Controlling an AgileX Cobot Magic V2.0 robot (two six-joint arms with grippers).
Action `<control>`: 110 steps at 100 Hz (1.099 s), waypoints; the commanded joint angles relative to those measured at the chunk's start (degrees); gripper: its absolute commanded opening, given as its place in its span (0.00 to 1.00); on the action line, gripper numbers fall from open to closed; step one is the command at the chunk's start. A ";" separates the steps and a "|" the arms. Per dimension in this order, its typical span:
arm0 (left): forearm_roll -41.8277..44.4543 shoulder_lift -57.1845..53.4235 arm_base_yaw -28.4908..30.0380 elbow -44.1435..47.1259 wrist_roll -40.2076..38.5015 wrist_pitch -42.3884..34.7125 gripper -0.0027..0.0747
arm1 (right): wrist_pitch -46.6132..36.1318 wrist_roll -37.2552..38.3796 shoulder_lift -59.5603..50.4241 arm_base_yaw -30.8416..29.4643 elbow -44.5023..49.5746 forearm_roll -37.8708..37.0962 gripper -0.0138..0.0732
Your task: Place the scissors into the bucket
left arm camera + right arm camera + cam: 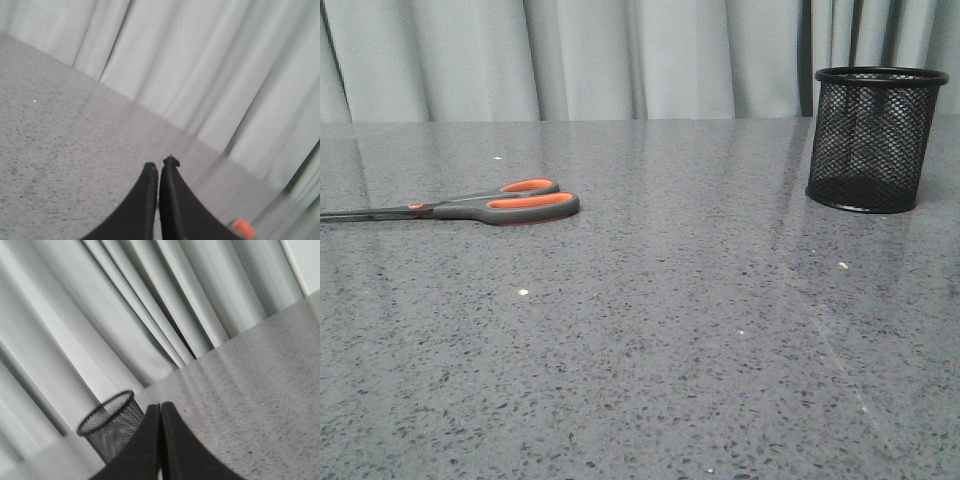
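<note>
The scissors (490, 206) lie flat on the grey speckled table at the left, dark grey handles lined in orange toward the middle, slim blades running off the left edge. An orange bit of the scissors (243, 228) shows blurred beside my left gripper (160, 167), which is shut with nothing between its fingers. The black wire-mesh bucket (873, 138) stands upright at the far right. It appears again as the bucket (112, 427) just behind my right gripper (160, 405), also shut and empty. Neither gripper shows in the front view.
Grey curtains (620, 55) hang along the table's far edge. The grey speckled tabletop (670, 330) carries a few small white specks (523, 292) between the scissors and the bucket.
</note>
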 commanded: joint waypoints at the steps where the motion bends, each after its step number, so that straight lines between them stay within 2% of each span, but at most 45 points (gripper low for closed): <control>1: -18.25 -1.22 0.17 0.78 -0.38 -6.89 0.01 | -4.54 -0.05 -0.96 -0.27 -1.21 4.19 0.07; 13: -21.14 -1.22 0.05 -1.26 -0.38 -2.81 0.01 | -1.26 -0.05 -0.96 0.42 -5.93 3.69 0.07; 32: -23.24 -1.22 0.05 -2.61 -0.38 1.88 0.01 | 2.92 -0.05 -0.57 1.73 -15.15 -4.85 0.07; 41: -23.36 -1.22 0.05 -3.17 -0.38 1.88 0.01 | 10.15 -0.15 0.79 2.34 -19.36 -8.36 0.07; 51: -21.00 -1.09 0.05 -6.56 1.66 4.01 0.01 | 22.32 -2.78 3.69 3.14 -25.81 -12.62 0.07; 66: -9.70 4.08 0.05 -18.33 15.49 17.29 0.01 | 41.82 -19.00 11.26 5.33 -35.47 -12.76 0.07; 75: -5.77 10.56 0.05 -25.32 23.70 25.09 0.01 | 49.13 -22.07 16.20 6.01 -40.39 -12.76 0.07; 85: -5.40 18.30 0.05 -32.26 33.98 30.75 0.01 | 51.46 -22.07 19.77 6.59 -43.64 -12.65 0.07; 98: -5.40 25.23 -2.62 -37.58 47.61 31.74 0.01 | 51.79 -22.07 21.54 6.83 -45.44 -11.41 0.09; 105: -4.25 28.35 -4.14 -40.66 54.05 34.74 0.03 | 51.90 -22.07 21.54 6.83 -45.55 -10.63 0.15; 110: -1.91 30.68 -5.92 -42.88 56.35 37.17 0.09 | 51.90 -22.07 21.54 6.83 -45.55 -9.97 0.25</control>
